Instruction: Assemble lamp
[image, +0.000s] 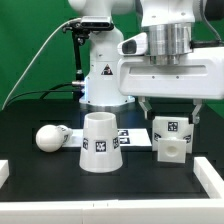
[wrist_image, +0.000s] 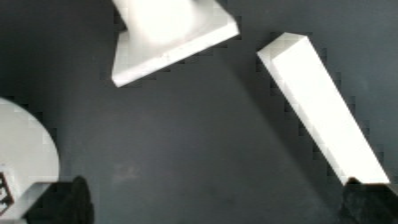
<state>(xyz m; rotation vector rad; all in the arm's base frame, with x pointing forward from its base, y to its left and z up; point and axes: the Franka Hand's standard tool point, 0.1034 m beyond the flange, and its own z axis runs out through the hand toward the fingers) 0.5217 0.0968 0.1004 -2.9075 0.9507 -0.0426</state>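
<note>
**Hand held open above the base block; lamp parts separate on the tabletop**

In the exterior view the hand (image: 171, 110) is seen hanging over the base block (image: 171, 140), with its two fingers spread wide apart and nothing held between them. No contact between the fingers and the block can be made out. The base block is laid on its side on the dark tabletop (image: 60, 165), toward the exterior view's right, and a square tag is shown on its front face.

The shade (image: 100, 143) is placed near the middle, narrow end up, with a tag on its side. The bulb (image: 49, 137) is laid on its side at the exterior view's left, just beside the shade. The three parts are not joined. The marker board (image: 128, 133) is partly seen behind the shade, between it and the base block.

In the wrist view two dark fingertips (wrist_image: 63, 200) are seen set wide apart over bare tabletop. A long white strip (wrist_image: 320, 110) and a white angular piece (wrist_image: 169, 35) are also shown; what they are cannot be told.
</note>
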